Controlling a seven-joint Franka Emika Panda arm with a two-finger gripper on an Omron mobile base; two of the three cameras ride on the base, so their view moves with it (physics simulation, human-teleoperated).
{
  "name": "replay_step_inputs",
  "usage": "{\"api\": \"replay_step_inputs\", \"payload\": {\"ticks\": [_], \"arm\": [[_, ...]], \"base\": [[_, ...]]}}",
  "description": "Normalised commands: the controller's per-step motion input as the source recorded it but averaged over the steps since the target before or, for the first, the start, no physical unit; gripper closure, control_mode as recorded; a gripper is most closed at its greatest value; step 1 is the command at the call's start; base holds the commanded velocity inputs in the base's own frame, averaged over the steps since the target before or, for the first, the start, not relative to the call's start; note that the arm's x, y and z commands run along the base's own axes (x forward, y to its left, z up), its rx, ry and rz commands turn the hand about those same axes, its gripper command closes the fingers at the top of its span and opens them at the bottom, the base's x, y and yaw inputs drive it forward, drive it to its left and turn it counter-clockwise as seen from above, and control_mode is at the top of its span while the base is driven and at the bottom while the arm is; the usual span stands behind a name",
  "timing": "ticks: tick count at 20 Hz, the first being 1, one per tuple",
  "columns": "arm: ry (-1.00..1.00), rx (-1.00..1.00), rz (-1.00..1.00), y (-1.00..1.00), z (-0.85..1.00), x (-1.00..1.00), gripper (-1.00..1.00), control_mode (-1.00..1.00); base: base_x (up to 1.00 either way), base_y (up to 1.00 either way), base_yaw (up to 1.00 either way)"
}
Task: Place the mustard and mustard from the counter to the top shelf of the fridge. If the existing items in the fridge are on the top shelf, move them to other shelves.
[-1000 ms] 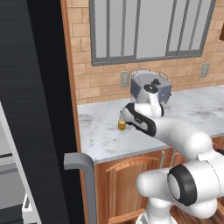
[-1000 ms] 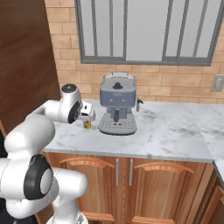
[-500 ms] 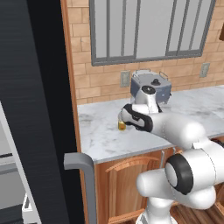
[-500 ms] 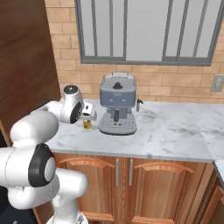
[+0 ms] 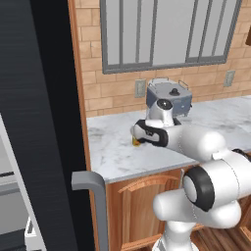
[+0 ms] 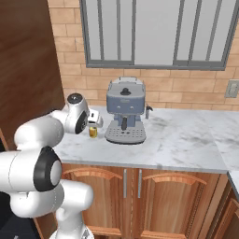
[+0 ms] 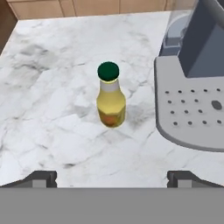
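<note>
A short amber-yellow mustard (image 7: 110,98) bottle with a dark green cap stands upright on the marbled counter (image 7: 48,92), just left of the coffee machine's drip tray. My gripper (image 7: 112,179) hovers over it, open, its two fingertips (image 7: 41,178) spread wide to either side and touching nothing. The right base view puts the hand (image 6: 94,117) right above the mustard (image 6: 93,132). From the left base side, the mustard (image 5: 136,141) peeks out beneath the hand (image 5: 142,133). The fridge (image 5: 39,127) rises black at the left, its grey bar handle (image 5: 93,188) low in front.
A blue-grey coffee machine (image 6: 124,114) stands against the brick wall right beside the bottle, and its perforated tray (image 7: 192,113) lies close on the bottle's right. Bare counter (image 6: 186,140) stretches to the right. Wooden cabinet doors (image 6: 135,196) sit below.
The hand has eased slightly lower toward the bottle. The jaws stay wide and the bottle has not moved.
</note>
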Motion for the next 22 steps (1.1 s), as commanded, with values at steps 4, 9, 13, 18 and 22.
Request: {"api": "replay_step_inputs", "payload": {"ticks": [4,9,13,18,22], "arm": [[-0.05,0.00,0.00,0.08,-0.09,0.19,-1.00,-1.00],[-0.04,0.00,0.00,0.05,-0.08,0.23,-1.00,-1.00],[-0.04,0.00,0.00,0.06,-0.07,0.24,-1.00,-1.00],[-0.03,0.00,0.00,0.04,-0.08,0.21,-1.00,-1.00],[-0.03,0.00,0.00,0.02,-0.08,0.19,-1.00,-1.00]], "base": [[0.00,0.00,0.00],[0.00,0.00,0.00],[0.00,0.00,0.00],[0.00,0.00,0.00],[0.00,0.00,0.00]]}}
